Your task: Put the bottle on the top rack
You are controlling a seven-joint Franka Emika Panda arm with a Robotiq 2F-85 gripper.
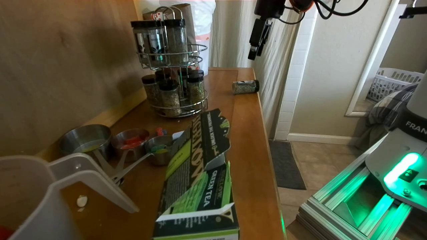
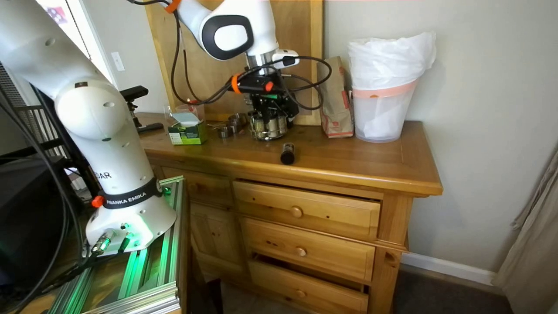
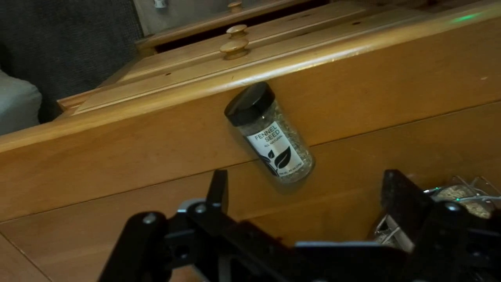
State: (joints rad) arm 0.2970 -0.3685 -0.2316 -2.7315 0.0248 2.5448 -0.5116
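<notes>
The bottle (image 1: pixel 245 87) is a small clear jar of fennel seed with a black lid. It lies on its side near the wooden top's front edge in both exterior views (image 2: pixel 287 153), lid toward the edge. It also shows in the wrist view (image 3: pixel 270 137). My gripper (image 1: pixel 255 56) is above the bottle, apart from it. In the wrist view the fingers (image 3: pixel 306 173) are spread wide with nothing between them. The top rack (image 1: pixel 197 51) is the carousel's upper wire tier, holding large black-lidded jars toward one side. In an exterior view the gripper (image 2: pixel 274 111) hides most of it.
The lower tier (image 1: pixel 176 111) holds several jars. A torn green tea box (image 1: pixel 196 166), metal measuring cups (image 1: pixel 86 140) and a plastic pitcher (image 1: pixel 30 196) share the wooden top (image 2: pixel 362 157). A paper bag (image 2: pixel 335 104) and a lined bin (image 2: pixel 379 104) stand behind the bottle.
</notes>
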